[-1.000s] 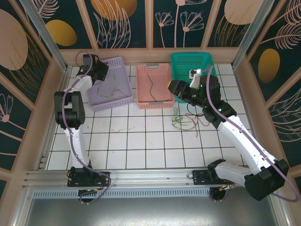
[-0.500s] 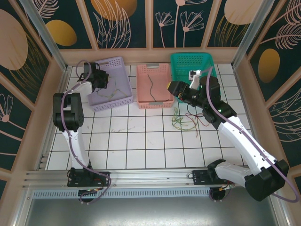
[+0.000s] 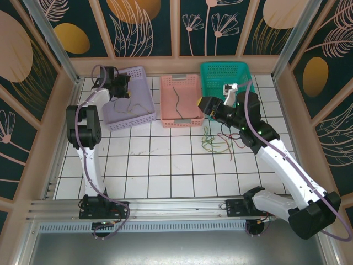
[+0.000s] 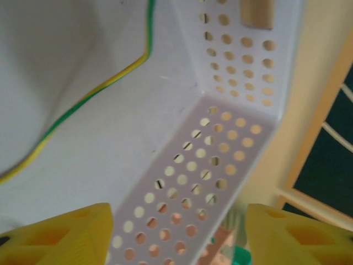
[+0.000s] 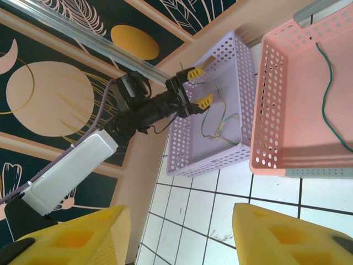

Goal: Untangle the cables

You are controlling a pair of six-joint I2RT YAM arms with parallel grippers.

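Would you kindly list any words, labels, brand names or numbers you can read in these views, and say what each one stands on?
None: there is no readable text.
The lilac basket, pink basket and green basket carry no labels or printing.
The wall panels bear only painted flowers, leaves and discs, no lettering.

Yellow-green cable (image 4: 105,86) slack in lilac basket (image 4: 220,143); dark cable (image 3: 177,102) in pink basket (image 3: 182,122); tangled cables (image 3: 216,141) on tiles (image 3: 165,160).
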